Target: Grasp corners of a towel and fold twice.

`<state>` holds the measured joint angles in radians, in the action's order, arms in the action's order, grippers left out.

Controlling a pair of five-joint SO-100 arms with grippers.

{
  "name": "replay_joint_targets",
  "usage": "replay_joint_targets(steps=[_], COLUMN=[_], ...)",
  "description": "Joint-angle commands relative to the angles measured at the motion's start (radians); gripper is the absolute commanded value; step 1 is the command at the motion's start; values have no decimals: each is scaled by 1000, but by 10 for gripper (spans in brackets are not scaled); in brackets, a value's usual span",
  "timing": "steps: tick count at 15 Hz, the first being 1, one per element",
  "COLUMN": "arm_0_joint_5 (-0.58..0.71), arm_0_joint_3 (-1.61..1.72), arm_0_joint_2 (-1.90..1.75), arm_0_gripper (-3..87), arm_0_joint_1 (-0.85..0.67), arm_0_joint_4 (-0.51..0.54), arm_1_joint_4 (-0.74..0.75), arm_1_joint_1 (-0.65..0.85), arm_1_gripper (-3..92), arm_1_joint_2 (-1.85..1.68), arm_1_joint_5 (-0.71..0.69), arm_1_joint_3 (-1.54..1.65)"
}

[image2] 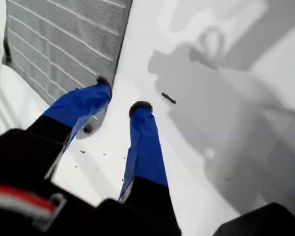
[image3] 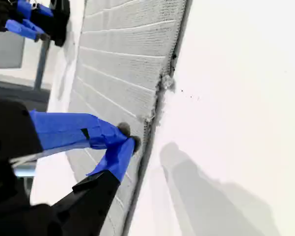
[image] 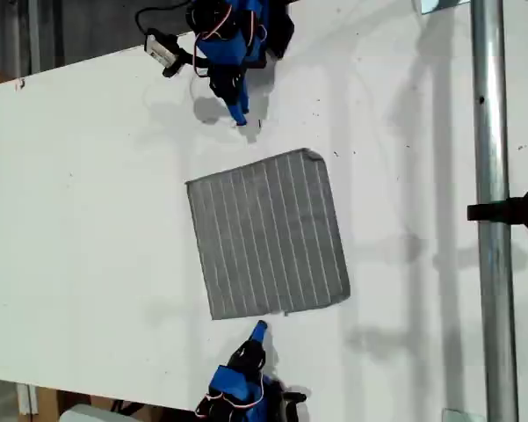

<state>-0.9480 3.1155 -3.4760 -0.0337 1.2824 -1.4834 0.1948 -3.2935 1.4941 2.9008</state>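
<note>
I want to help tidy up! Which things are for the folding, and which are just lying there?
For the job: the towel; my first gripper; my second gripper.
Just there: the metal pole; the black clamp; the white table.

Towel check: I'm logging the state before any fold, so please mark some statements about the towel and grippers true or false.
1. The towel lies spread flat on the table. True.
2. My first gripper is clamped on a corner. False: its jaws are open, empty and off the cloth.
3. My second gripper has its jaws together. True.
4. The towel is plain red. False: it is grey with thin pale stripes.
5. Both arms stand on the same side of the towel. False: in the exterior view one is above it and one below.
</note>
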Motion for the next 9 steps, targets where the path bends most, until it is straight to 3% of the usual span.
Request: replay_joint_targets(steps=[1,6,9], arm_0_joint_5=[-552,-538,-538], arm_0_joint_3=[6,8,8], arm_0_joint_2=[-2,-2,-2], arm_0_gripper=[-28,-28,-28], arm_0_joint_1=[-232,-232,-232], arm_0_joint_4=[-21,-26,-28], arm_1_joint_4=[-11,31,109], arm_1_joint_1=[23,8,-71], arm_1_gripper=[0,-1,-2], arm_1_joint_2=[3,8,176], arm_1_joint_5=[12,-34,-106], arm_1_joint_3=[-11,-55,-261])
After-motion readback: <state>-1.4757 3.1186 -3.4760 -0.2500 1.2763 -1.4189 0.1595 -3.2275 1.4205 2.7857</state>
